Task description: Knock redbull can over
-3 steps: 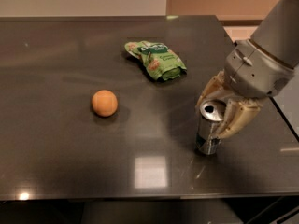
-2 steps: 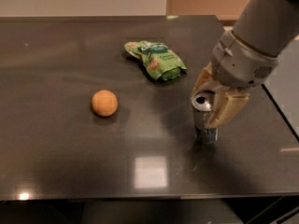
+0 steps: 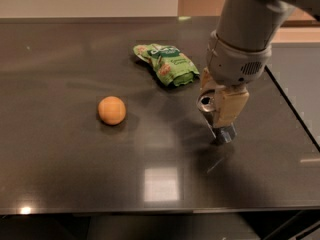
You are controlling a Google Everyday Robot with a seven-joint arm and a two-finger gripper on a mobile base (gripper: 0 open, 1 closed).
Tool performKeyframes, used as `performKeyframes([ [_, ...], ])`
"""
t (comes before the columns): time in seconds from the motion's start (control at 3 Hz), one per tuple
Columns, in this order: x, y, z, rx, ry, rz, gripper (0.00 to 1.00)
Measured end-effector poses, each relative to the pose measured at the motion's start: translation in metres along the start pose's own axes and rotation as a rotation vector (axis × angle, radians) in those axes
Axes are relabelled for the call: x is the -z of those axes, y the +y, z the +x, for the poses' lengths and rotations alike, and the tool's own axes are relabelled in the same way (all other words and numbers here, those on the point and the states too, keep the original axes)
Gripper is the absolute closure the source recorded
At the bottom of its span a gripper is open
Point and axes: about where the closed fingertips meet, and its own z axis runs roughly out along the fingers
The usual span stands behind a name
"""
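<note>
Dark glossy tabletop [image 3: 75, 174] fills the view. The redbull can [image 3: 223, 132] is toward its 3 o'clock side, base on the surface and top leaning toward 10 o'clock. It is probably light, thin-walled and slick, so a sideways push near the rim should topple it more easily than one low down. It is slim and shiny silver, with its pull-tab top showing. The claw [image 3: 218, 106] sits around its upper half; I cannot tell whether it clamps the can.

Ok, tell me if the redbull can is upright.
Tilted, not down: redbull can leans top-left of its base, gripper at its top.
</note>
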Motion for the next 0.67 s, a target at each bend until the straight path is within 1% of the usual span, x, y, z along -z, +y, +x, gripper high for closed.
performKeyframes([
  [0.33,-0.008,-0.014,0.004,-0.006,0.074,-0.012,1.00],
  [0.67,-0.017,-0.028,0.006,-0.007,0.125,-0.024,0.82],
])
